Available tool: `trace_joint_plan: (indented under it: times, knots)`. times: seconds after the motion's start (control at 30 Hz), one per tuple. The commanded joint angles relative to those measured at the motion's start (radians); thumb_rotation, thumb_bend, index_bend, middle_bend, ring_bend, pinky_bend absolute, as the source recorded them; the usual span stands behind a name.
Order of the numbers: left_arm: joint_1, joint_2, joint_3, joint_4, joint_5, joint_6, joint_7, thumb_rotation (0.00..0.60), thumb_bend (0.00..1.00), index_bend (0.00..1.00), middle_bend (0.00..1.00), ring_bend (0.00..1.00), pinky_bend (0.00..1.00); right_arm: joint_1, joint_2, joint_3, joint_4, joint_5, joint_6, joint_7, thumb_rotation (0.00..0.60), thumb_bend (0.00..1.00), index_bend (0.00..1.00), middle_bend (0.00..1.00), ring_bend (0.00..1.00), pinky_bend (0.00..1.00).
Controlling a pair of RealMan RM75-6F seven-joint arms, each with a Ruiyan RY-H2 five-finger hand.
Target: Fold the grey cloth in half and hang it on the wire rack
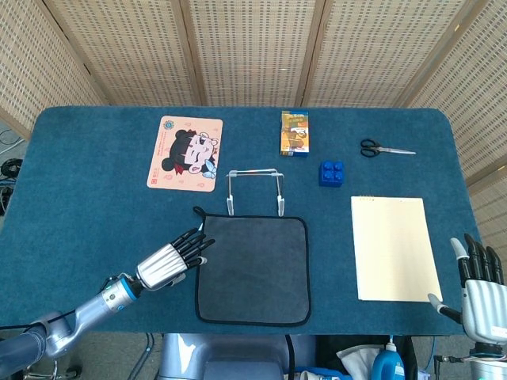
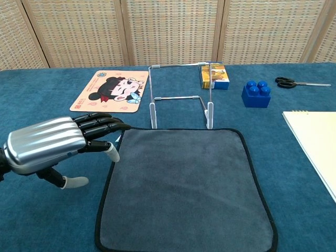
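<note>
Cartoon mat (image 1: 184, 153), snack box (image 1: 294, 132), blue brick (image 1: 332, 172), scissors (image 1: 385, 148), notepad (image 1: 394, 248) on blue tbl (image 1: 95, 198).

Grey cloth (image 1: 253, 267), black-edged

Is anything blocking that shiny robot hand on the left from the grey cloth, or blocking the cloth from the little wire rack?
Nothing visible does. The left robot hand is at the grey cloth's left edge with no object between them, and the wire rack stands right behind the cloth's far edge.
</note>
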Motion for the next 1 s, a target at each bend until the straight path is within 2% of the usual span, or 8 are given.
trace_joint_plan:
  times: [0.03,0.43,1.0]
  knots:
    - [-0.007,-0.026,0.011,0.024,-0.012,0.002,-0.005,0.6,0.3,0.32,0.0,0.0,0.0,0.0,0.002,0.0,-0.001,0.002,-0.001,0.006,0.6,0.0,0.0,0.0,0.0,0.0]
    - [-0.017,-0.084,0.029,0.085,-0.065,0.007,0.018,0.6,0.3,0.32,0.0,0.0,0.0,0.0,0.01,-0.001,0.001,0.007,-0.004,0.028,0.6,0.0,0.0,0.0,0.0,0.0]
    - [-0.028,-0.164,0.054,0.199,-0.116,0.025,-0.014,0.6,0.31,0.33,0.0,0.0,0.0,0.001,0.012,-0.002,0.0,0.008,-0.005,0.033,0.6,0.0,0.0,0.0,0.0,0.0]
